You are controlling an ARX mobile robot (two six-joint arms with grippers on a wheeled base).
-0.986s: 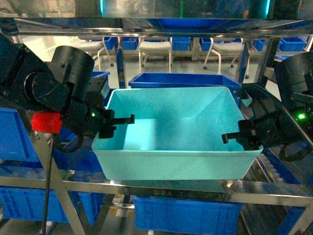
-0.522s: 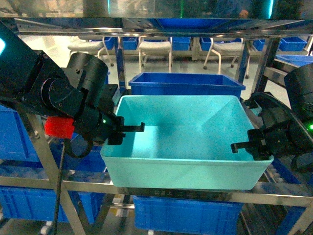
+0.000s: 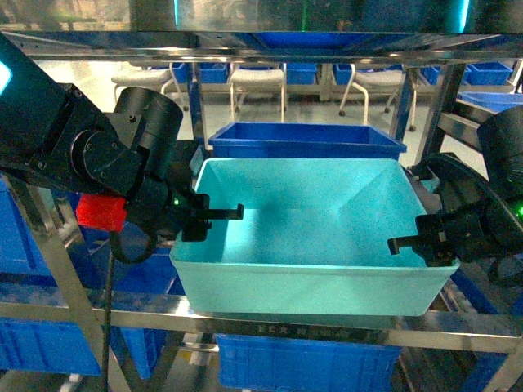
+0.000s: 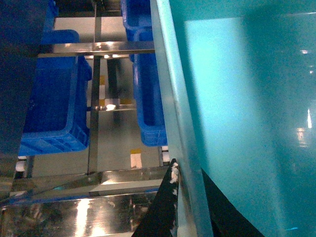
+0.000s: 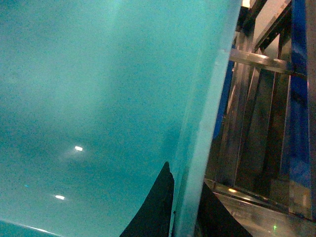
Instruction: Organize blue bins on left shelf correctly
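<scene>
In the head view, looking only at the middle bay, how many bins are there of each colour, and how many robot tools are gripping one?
turquoise bin: 1
dark blue bin, directly behind it: 1
tools clamped on the turquoise rim, left tool and right tool: 2
Total: 4

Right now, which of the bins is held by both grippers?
The pale turquoise bin, clamped at its side rims by the left gripper and right gripper; the royal-blue bins sit untouched.
</scene>
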